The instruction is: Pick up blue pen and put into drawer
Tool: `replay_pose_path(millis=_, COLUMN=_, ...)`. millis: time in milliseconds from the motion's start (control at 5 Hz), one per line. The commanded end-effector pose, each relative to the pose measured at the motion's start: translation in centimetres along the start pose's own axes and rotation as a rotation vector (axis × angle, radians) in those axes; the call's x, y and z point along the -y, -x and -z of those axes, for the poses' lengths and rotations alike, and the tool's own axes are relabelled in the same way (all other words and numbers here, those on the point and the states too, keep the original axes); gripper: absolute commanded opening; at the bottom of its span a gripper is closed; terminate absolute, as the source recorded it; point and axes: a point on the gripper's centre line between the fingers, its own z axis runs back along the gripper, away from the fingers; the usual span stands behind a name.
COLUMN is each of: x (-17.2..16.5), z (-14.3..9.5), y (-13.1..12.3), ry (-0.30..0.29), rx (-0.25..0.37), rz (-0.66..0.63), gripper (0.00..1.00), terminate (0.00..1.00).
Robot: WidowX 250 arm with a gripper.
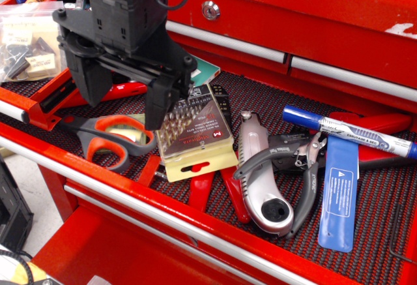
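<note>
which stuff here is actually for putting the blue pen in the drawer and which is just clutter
For the job:
- blue pen, lying at the right on the black mat
- small red drawer, upper left
- gripper, open, holding nothing

Just lying about:
- scissors
- drill bit case
- utility knife
- flat blue strip
- bag of small parts

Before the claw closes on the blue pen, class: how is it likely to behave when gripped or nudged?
The blue pen looks stiff, a straight thick barrel, so it probably won't bend. Being round and glossy, it may roll or slip if pinched off-centre. It rests across the blue plastic strip and red handles, so a nudge could tip it off.
</note>
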Motion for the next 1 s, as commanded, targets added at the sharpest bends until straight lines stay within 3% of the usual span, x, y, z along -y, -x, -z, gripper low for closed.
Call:
replay_pose_path(millis=0, x=0.0, z=0.0, y=0.0, ry=0.000, rx=0.000, rz=0.000, gripper=1.00, terminate=0.00)
replay_pose_path(millis=200, x=3.5, z=0.0, y=-2.2, ry=-0.046, rx=-0.094, rz=-0.236, gripper=1.00, terminate=0.00)
replay_pose_path(millis=400, x=7.2, z=0.2, y=-5.8, ry=-0.092, rx=-0.123, rz=-0.482, gripper=1.00, terminate=0.00)
replay_pose_path(millis=600, x=10.0, z=0.5, y=-9.5, ry=-0.200, rx=-0.038, rz=-0.730, gripper=1.00, terminate=0.00)
replay_pose_path(millis=800, x=12.1, z=0.8, y=-11.7, ry=-0.204, rx=0.100, rz=-0.757, gripper=1.00, terminate=0.00)
